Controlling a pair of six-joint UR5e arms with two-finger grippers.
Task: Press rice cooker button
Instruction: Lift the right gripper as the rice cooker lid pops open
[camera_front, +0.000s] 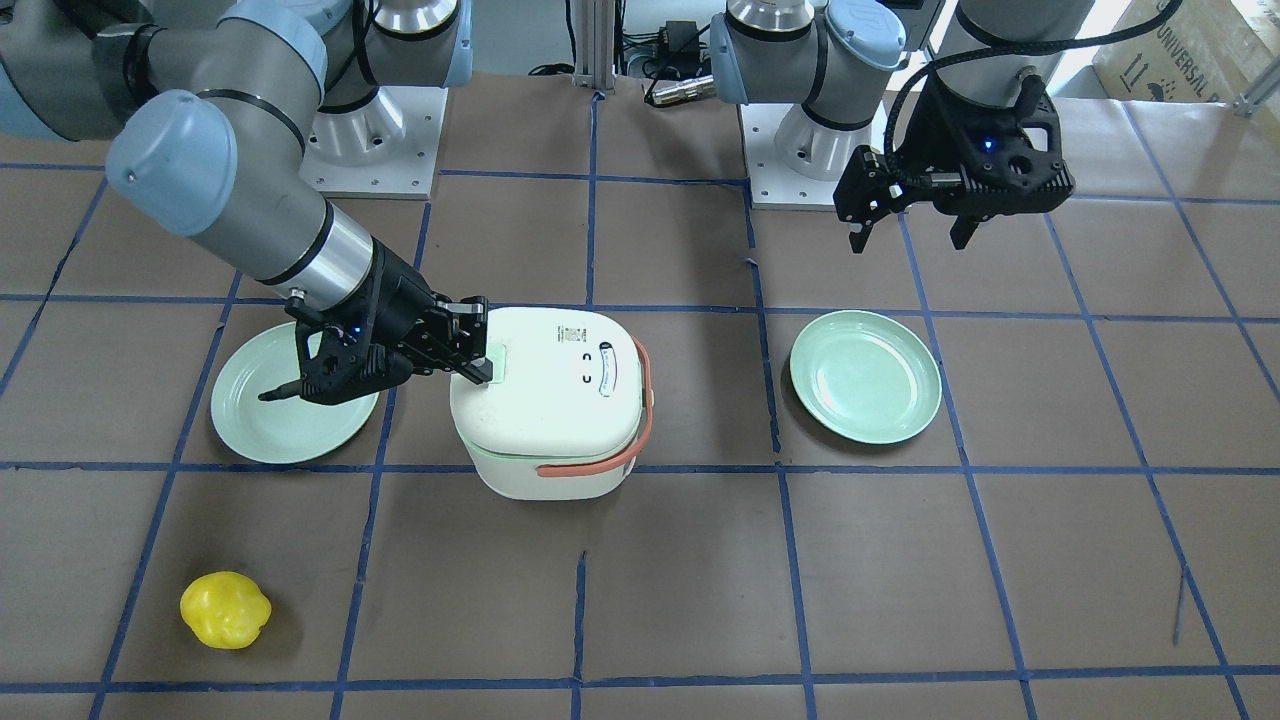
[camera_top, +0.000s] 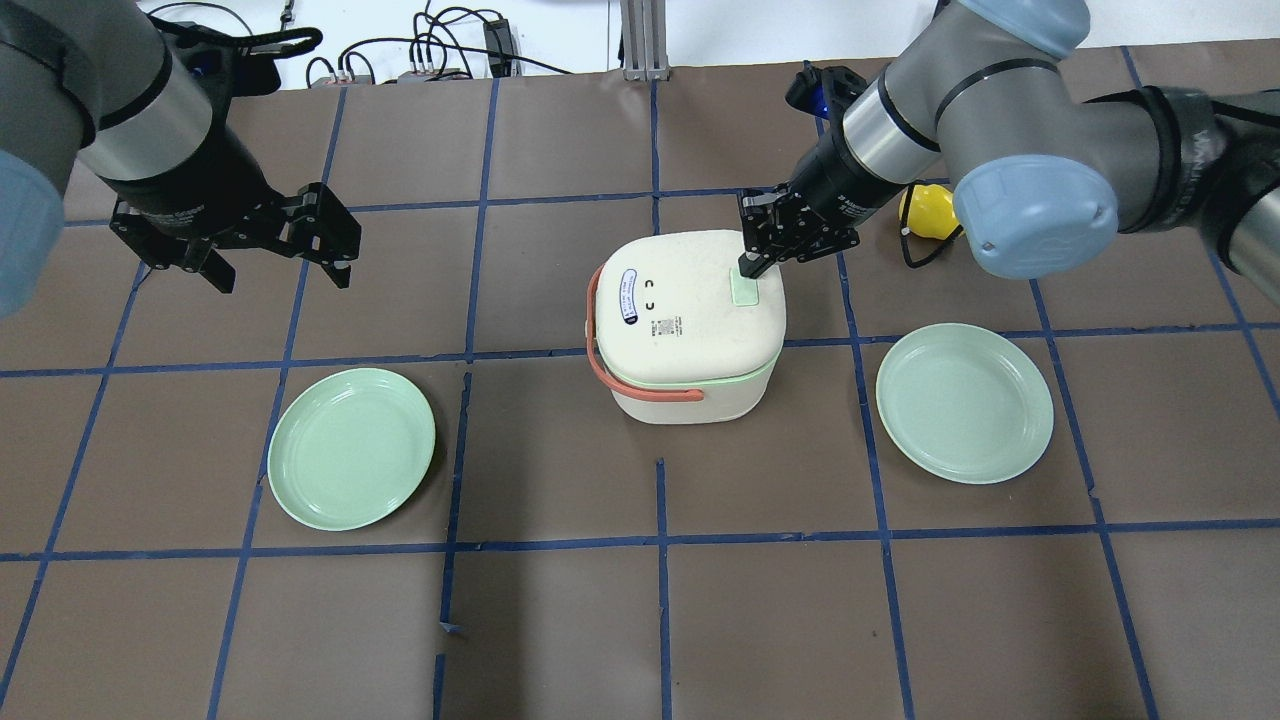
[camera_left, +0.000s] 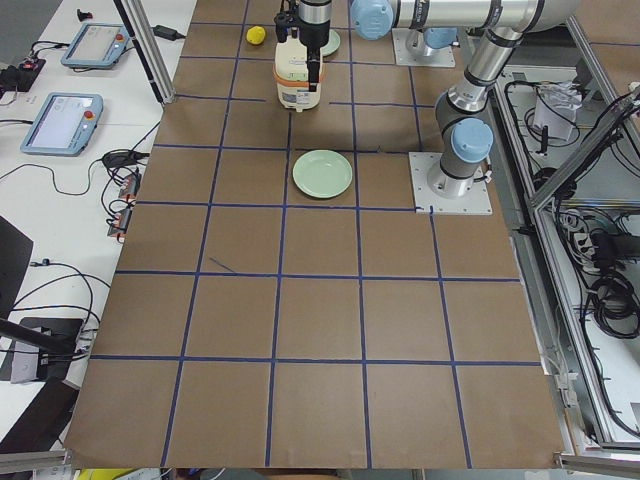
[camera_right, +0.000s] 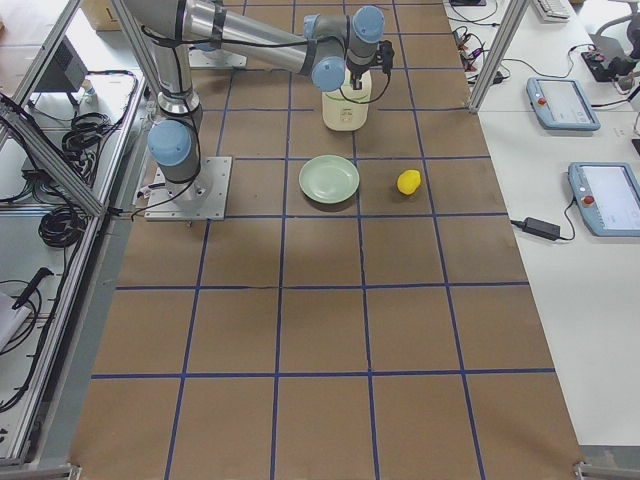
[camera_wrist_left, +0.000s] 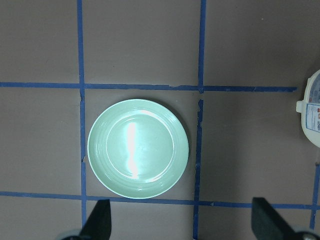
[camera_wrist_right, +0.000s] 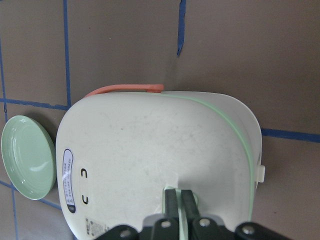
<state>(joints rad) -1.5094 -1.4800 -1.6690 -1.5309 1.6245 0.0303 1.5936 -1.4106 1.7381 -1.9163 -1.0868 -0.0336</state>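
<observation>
A white rice cooker (camera_top: 685, 320) with an orange handle (camera_top: 600, 350) stands mid-table; it also shows in the front view (camera_front: 550, 400) and the right wrist view (camera_wrist_right: 150, 155). Its pale green button (camera_top: 745, 290) is on the lid's edge, on the robot's right. My right gripper (camera_top: 750, 265) is shut and empty, its fingertips (camera_wrist_right: 179, 200) touching the button (camera_wrist_right: 194, 202); the front view shows the same (camera_front: 480, 375). My left gripper (camera_top: 280, 278) is open and empty, hovering well off to the left (camera_front: 910, 242), above a plate in the left wrist view (camera_wrist_left: 182, 225).
Two pale green plates lie on either side of the cooker, one on the left (camera_top: 352, 448) and one on the right (camera_top: 964, 402). A yellow toy pepper (camera_front: 225, 610) lies beyond the right arm. Blue tape lines grid the brown table.
</observation>
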